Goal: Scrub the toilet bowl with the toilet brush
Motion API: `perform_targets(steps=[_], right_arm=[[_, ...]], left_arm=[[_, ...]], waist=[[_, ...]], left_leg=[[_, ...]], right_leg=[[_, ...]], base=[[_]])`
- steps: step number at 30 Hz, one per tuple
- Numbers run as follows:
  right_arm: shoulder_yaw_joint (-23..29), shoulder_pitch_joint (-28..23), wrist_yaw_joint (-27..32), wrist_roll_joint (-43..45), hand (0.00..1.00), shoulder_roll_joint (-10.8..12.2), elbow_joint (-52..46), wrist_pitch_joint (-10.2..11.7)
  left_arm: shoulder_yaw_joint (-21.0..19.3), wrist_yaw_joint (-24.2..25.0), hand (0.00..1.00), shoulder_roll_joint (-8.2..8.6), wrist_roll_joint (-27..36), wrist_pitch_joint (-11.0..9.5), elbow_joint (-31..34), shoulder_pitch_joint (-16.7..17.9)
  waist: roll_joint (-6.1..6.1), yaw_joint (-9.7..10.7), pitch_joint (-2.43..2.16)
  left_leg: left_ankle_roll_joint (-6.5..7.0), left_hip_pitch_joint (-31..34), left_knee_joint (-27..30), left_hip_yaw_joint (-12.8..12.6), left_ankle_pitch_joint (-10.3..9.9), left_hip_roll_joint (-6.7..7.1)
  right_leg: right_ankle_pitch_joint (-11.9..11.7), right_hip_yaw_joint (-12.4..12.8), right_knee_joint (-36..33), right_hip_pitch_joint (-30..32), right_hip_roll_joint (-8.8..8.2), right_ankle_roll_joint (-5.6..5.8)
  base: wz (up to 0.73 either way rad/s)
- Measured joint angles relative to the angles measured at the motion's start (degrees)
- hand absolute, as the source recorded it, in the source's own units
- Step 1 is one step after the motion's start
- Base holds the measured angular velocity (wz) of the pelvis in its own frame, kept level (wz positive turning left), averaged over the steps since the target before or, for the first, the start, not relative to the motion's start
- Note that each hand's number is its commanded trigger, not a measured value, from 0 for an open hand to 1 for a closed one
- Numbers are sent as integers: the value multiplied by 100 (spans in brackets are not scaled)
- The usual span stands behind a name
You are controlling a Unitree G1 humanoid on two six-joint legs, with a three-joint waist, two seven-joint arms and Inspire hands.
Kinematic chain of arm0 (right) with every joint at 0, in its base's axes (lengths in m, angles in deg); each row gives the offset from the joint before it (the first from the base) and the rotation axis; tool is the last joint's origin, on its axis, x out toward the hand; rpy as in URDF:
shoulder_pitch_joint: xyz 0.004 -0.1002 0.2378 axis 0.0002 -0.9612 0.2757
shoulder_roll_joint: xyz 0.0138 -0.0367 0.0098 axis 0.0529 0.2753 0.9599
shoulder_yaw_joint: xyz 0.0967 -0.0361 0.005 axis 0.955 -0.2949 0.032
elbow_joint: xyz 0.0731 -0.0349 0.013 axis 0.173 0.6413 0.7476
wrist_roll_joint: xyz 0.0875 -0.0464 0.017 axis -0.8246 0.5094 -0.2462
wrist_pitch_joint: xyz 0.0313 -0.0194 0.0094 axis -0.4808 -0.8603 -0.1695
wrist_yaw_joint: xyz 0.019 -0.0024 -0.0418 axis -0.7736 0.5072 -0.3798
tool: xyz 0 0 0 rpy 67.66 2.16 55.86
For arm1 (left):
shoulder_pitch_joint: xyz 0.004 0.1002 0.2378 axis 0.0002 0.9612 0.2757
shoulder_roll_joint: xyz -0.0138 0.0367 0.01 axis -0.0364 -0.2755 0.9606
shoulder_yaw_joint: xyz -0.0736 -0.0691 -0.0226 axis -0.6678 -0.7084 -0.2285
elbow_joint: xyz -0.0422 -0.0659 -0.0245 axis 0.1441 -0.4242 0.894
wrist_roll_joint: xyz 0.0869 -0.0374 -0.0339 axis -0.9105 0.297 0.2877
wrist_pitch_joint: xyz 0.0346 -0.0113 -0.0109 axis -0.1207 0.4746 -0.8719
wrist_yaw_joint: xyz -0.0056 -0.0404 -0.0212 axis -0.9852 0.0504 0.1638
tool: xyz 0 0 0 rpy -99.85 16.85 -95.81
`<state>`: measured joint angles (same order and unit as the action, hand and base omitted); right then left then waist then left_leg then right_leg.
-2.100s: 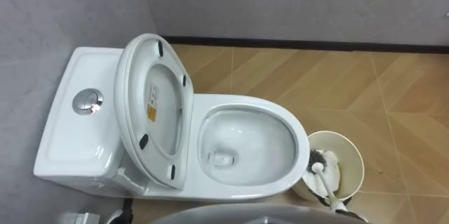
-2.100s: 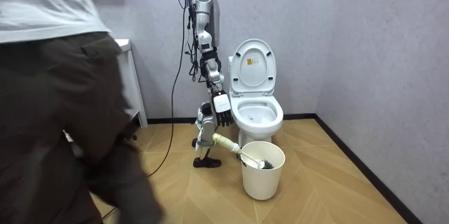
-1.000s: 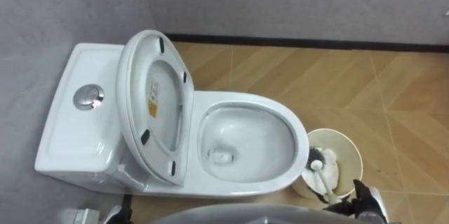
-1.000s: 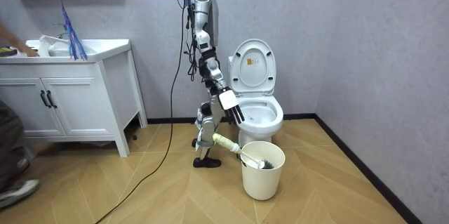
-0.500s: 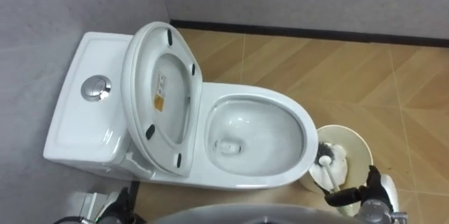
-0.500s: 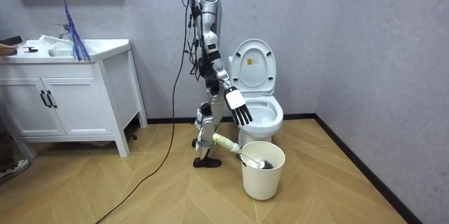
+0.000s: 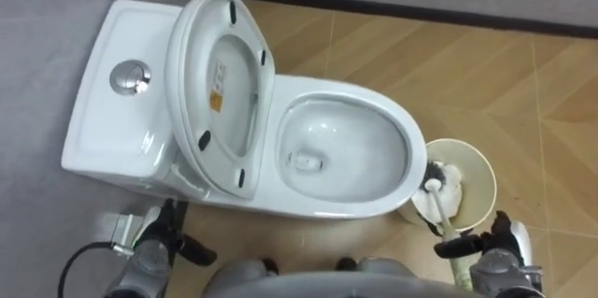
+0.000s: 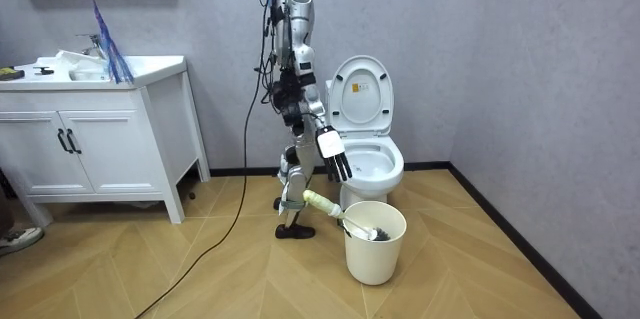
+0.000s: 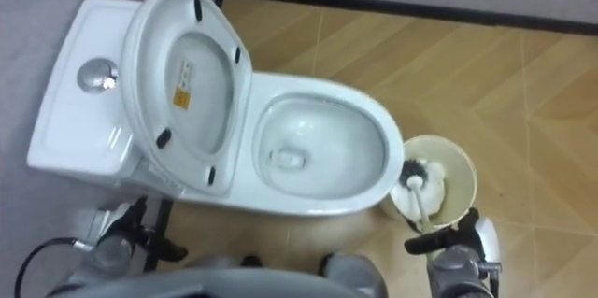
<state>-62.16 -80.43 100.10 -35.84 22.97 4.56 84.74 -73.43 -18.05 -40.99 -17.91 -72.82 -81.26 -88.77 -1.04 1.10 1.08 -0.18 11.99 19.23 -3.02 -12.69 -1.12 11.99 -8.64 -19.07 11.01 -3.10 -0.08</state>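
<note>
Right hand (image 7: 505,245) with fingers (image 7: 460,244) straight and apart; brush (image 7: 437,206) handle just at their tips, in the bucket (image 7: 476,163); toilet (image 7: 346,153) beyond; left hand (image 7: 159,237) fingers unclear.

We look down on a toilet (image 7: 318,206) whose tank (image 7: 98,125) lies to our left, the raised seat (image 7: 192,74) leaning toward it. Just beside the bowl's front, at our right, a bucket (image 7: 492,186) stands on the floor (image 7: 448,74) with a brush (image 7: 437,191) in it.

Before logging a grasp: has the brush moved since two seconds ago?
No. The brush still leans in the bucket, handle over its rim at the room view's left.
</note>
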Motion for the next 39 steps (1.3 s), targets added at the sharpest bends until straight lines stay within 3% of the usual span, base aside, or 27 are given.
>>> perform_targets(steps=[5, 8, 12, 14, 18, 20, 28, 39], right_arm=[[-13, 617, 3, -284, 0, -157, 379, -26], [-25, 741, 1, -569, 0, -256, 384, -53], [-122, 843, 1, -816, 0, -424, 449, -128], [-252, 886, 0, -955, 0, -551, 449, -175], [-490, 1021, -6, -1245, 0, -631, 428, -183], [-570, 1083, -20, -1323, 0, -713, 430, -272], [-798, 1200, -22, -1326, 0, -1068, 430, -382], [-1048, 1254, -32, -1653, 0, -1129, 227, -376]], left_arm=[[215, -15, 0, 45, 403, -37, -11, -510], [318, -105, 0, 45, 619, -50, 87, -585], [371, -130, 0, 41, 639, -53, 474, -645], [610, -226, 0, 27, 878, -80, 581, -828], [828, -358, 0, -20, 1239, -119, 840, -954], [942, -390, 0, -34, 1332, -119, 971, -986], [1005, -646, 0, -160, 1843, -118, 1203, -990], [1247, -843, 0, -196, 2201, -160, 1307, -1112]], waist=[[-73, -18, 69], [-63, 3, 101], [-64, -6, 107], [-72, -17, 111], [-91, -43, 128], [-90, -154, 129], [-151, -313, 146], [-247, -324, 161]], left_leg=[[91, 1002, 625, 11, -21, 42], [152, 1463, 850, 16, -31, 111], [197, 2108, 1217, 0, -41, 172], [239, 2488, 1443, -7, -50, 190], [266, 3022, 1765, -30, -81, 185], [273, 3385, 2002, -91, -120, 183], [264, 4199, 2754, -156, -335, 186], [208, 4910, 3300, -150, -467, 179]], right_leg=[[51, 38, -665, 1018, -102, -10], [153, 73, -1009, 1509, -194, 23], [178, 111, -1473, 2200, -301, 25], [232, 150, -1785, 2621, -384, 31], [266, 229, -2095, 3162, -388, 36], [290, 302, -2342, 3569, -389, 18], [547, 376, -3185, 4446, -472, -46], [723, 404, -3790, 5176, -512, -141]], base=[[3], [9], [3], [5], [-2], [-10], [2], [2]])
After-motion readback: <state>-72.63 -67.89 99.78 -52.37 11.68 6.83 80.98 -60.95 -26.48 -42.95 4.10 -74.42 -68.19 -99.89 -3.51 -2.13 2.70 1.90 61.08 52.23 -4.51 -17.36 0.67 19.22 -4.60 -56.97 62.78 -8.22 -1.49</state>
